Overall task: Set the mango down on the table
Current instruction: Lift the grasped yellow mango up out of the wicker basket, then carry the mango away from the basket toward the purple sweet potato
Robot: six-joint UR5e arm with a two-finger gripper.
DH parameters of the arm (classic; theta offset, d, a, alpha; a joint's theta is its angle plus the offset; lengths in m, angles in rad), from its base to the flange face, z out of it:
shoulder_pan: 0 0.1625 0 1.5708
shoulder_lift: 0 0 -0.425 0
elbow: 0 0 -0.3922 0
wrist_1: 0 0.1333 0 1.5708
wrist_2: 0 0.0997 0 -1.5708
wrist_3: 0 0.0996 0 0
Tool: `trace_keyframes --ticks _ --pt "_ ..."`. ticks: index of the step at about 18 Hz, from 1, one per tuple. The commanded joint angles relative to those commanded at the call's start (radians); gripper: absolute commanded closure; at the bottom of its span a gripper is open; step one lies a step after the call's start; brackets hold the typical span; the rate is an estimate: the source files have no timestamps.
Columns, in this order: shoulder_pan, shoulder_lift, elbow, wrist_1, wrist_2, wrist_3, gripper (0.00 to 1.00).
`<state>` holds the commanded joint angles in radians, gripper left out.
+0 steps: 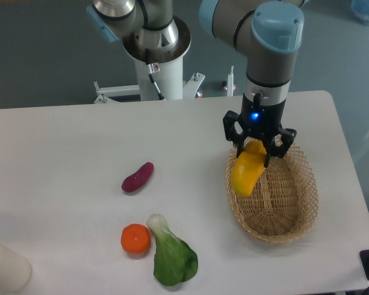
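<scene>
The mango (246,172) is yellow with an orange tinge at its upper end. It hangs tilted from my gripper (256,149), which is shut on its upper end. It is above the left part of the wicker basket (298,209), at the right side of the white table (67,160). I cannot tell whether its lower end touches the basket. The fingertips are partly hidden by the fruit.
A purple sweet potato (138,177) lies left of centre. A round orange (136,238) and a green leafy vegetable (171,255) lie near the front. A white cylinder (5,265) stands at the front left corner. The arm's base (157,61) is at the back.
</scene>
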<state>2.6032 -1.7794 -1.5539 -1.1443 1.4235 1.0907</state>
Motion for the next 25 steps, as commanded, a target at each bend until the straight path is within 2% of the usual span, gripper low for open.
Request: trace_keyframes --ticks 9,12,15,17,20,22,25 --pt "0.000 0.008 -0.015 0.000 0.006 -0.005 0.59" --pt "-0.029 0.008 -0.032 0.005 0.009 -0.073 0.59" --pt "-0.077 0.002 -0.063 0.038 0.012 -0.165 0.59" --pt "-0.130 0.008 -0.106 0.078 0.020 -0.242 0.59" --pt "-0.211 0.047 -0.190 0.094 0.075 -0.267 0.59" --pt "-0.248 0.070 -0.253 0.097 0.100 -0.238 0.60" --pt "-0.276 0.103 -0.345 0.097 0.146 -0.097 0.61"
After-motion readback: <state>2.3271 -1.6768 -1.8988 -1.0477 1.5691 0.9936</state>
